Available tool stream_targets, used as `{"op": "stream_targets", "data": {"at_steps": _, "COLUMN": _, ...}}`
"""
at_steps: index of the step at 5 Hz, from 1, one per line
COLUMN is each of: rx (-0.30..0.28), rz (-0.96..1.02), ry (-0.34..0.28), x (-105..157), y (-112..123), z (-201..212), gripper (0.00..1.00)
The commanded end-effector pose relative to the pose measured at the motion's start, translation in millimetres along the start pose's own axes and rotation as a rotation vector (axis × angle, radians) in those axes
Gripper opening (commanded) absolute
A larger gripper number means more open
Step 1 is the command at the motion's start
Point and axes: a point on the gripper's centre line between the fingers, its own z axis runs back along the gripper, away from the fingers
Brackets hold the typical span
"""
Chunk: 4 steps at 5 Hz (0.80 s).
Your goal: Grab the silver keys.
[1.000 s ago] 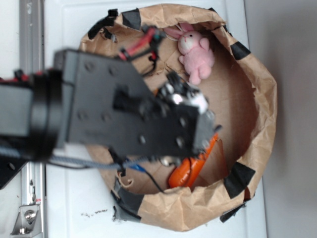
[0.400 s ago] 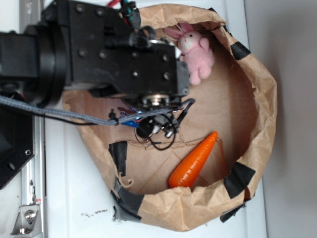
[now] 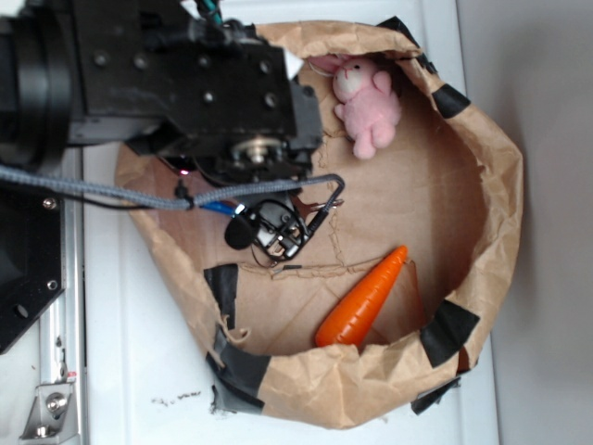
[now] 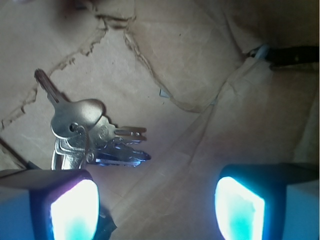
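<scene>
The arm [image 3: 176, 83] has drawn back toward the bag's [image 3: 482, 158] rim. The fingers [image 4: 240, 205] stand wide apart, empty, over creased brown paper. The keys [image 4: 87, 132], flat shiny metal, lie just above the left finger, blades fanned rightward, one long key angled up-left.

The exterior view is evenly and brightly lit, though soft overall; the large black robot arm [image 3: 139, 83] nearest the lens is out of focus, and the white bench [image 3: 139, 352] is nearly washed out. The wrist view is dimmer and warm-toned. There the two finger pads [image 4: 74, 210] of the hand [image 4: 157, 207] glow overexposed cyan-white at the bottom edge, blurred. The bunch of flat silver metal keys [image 4: 82, 132] catches bright glare and casts a small dark shadow.
</scene>
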Motion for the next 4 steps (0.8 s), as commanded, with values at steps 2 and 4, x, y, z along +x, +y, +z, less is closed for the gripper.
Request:
{"op": "stream_targets", "data": {"at_steps": 2, "rx": -0.246, "rz": -0.031, "ry": -0.008, "x": 2, "y": -7, "z": 0, "gripper": 1.00}}
{"op": "stream_targets", "data": {"at_steps": 4, "rx": -0.263, "rz": 0.001, "ry": -0.003, "x": -3, "y": -24, "z": -1, "gripper": 1.00}}
